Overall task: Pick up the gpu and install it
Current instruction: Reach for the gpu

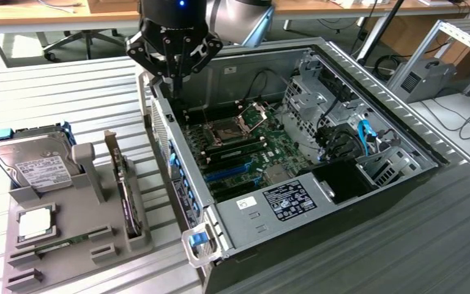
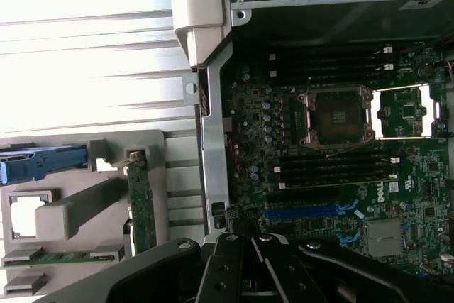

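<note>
The gpu (image 1: pixel 124 184) is a thin green card with a metal end bracket. It stands on edge in a slot of the grey holder (image 1: pixel 96 177), at the exterior view's left. In the wrist view the gpu (image 2: pixel 142 204) shows edge-on beside the case wall. My gripper (image 1: pixel 172 90) hangs shut and empty over the far end of the open computer case (image 1: pixel 243 208), above the wall nearest the holder. It is well apart from the gpu. Its black fingers (image 2: pixel 225 264) meet over that wall, near the memory slots on the motherboard (image 2: pixel 319 168).
The holder also carries a silver hard drive in a blue frame (image 1: pixel 31 162), a square processor (image 1: pixel 35 223) and a narrow memory strip (image 1: pixel 59 246). Inside the case are the open processor socket (image 1: pixel 231 128), cables and drive cages (image 1: pixel 341 141). Everything sits on a slatted metal table (image 1: pixel 47 98).
</note>
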Tool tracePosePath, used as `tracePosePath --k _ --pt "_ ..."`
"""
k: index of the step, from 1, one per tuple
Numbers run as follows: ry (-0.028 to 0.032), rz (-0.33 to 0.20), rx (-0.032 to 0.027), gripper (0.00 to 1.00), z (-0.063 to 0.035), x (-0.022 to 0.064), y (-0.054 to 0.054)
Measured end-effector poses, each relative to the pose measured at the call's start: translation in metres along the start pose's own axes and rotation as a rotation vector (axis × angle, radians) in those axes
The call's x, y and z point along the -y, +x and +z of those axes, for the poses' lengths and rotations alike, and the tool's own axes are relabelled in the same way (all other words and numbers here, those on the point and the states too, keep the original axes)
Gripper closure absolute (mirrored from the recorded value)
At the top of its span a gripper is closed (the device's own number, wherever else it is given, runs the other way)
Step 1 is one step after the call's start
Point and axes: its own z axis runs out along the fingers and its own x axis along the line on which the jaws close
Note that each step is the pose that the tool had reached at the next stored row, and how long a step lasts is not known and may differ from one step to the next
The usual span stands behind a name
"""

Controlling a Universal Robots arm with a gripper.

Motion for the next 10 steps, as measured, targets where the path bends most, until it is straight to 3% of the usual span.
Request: tracePosePath --k 10 --pt "0.0000 0.000 0.0000 0.89 -0.0001 0.0002 0.0028"
